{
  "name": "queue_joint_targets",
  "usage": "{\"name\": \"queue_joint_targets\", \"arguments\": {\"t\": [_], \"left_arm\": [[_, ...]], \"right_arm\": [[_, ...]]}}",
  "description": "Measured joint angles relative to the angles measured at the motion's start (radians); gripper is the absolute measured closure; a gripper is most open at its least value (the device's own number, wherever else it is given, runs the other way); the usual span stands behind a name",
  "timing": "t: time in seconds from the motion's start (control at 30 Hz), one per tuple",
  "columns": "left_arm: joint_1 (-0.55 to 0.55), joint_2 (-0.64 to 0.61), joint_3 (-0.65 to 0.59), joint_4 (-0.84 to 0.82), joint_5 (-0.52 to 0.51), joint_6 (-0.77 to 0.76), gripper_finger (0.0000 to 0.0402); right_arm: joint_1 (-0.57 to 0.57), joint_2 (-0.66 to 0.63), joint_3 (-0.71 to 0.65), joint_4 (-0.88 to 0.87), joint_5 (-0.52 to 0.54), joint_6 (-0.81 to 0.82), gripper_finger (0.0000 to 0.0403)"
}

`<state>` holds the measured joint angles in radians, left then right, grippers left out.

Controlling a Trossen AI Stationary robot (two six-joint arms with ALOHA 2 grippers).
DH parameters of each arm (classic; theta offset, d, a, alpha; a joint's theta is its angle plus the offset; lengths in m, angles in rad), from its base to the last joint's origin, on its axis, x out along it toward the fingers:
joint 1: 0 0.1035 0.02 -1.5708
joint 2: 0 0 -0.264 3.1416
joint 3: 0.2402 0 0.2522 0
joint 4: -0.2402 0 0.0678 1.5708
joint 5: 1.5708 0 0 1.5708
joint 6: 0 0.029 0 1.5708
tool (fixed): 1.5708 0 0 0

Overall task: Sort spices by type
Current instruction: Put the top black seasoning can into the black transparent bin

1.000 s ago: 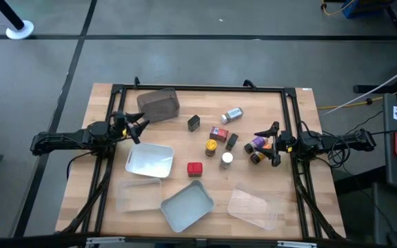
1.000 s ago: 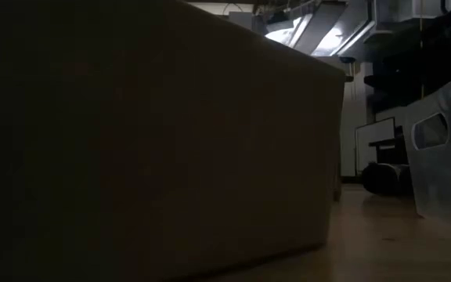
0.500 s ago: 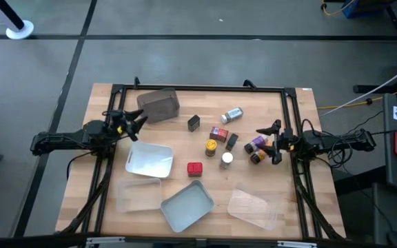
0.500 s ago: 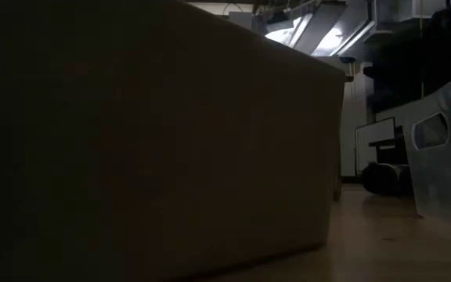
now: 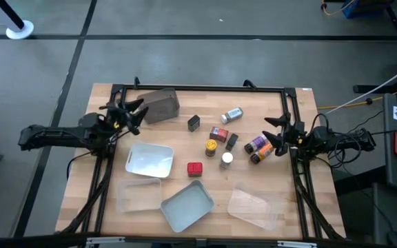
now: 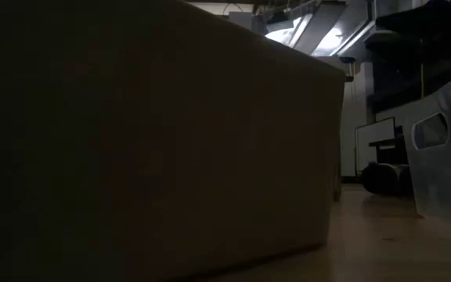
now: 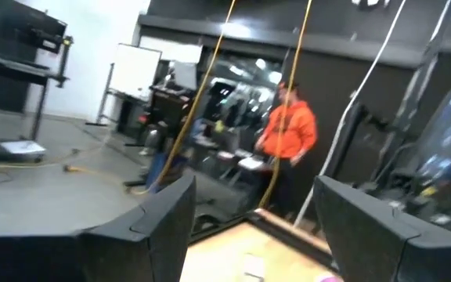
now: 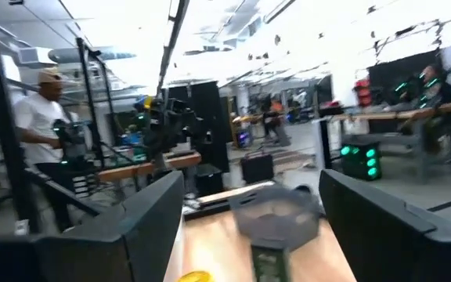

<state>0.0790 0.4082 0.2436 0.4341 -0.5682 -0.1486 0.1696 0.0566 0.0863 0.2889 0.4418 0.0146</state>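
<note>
The spices lie loose mid-table in the high view: a black box (image 5: 194,122), a silver jar (image 5: 231,115), a red box (image 5: 218,133), a second black box (image 5: 231,140), a yellow-lidded jar (image 5: 211,147), a white-lidded jar (image 5: 226,160), a second red box (image 5: 195,168), a purple jar and an orange jar (image 5: 256,145). My left gripper (image 5: 133,114) stands open at the table's left, next to the brown tub (image 5: 158,105). My right gripper (image 5: 274,134) stands open at the table's right, just beyond the purple and orange jars. Both wrist views look over the table into the room, with nothing between the fingers.
A white tray (image 5: 148,160), a clear tray (image 5: 138,195), a grey tray (image 5: 187,206) and another clear tray (image 5: 256,205) line the near half. A dark tray wall (image 6: 147,141) fills most of the low view. People stand in the room beyond (image 7: 292,133), (image 8: 41,117).
Both grippers have risen and tipped their fingers upward, so the wrist views now look into the room. My left gripper has also gone a little toward the far edge, beside the brown tub. The spices have stayed where they were.
</note>
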Motion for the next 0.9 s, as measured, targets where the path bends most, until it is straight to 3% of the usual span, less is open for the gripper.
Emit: {"name": "queue_joint_targets", "arguments": {"t": [0.17,0.37,0.6,0.9], "left_arm": [[0.052,0.244,0.161,-0.019,0.002,0.027,0.0158],[0.131,0.51,0.37,-0.183,0.016,-0.004,0.0158],[0.206,0.79,0.566,-0.322,0.185,-0.076,0.0158],[0.246,1.061,0.734,-0.437,0.308,-0.079,0.0158]], "right_arm": [[0.0,0.0,0.002,-0.007,0.056,-0.03,0.0105],[0.0,0.0,0.003,-0.045,0.065,-0.044,0.0105],[0.0,0.0,0.004,-0.112,0.109,-0.05,0.0105],[0.0,0.0,0.004,-0.135,0.116,-0.05,0.0105]]}}
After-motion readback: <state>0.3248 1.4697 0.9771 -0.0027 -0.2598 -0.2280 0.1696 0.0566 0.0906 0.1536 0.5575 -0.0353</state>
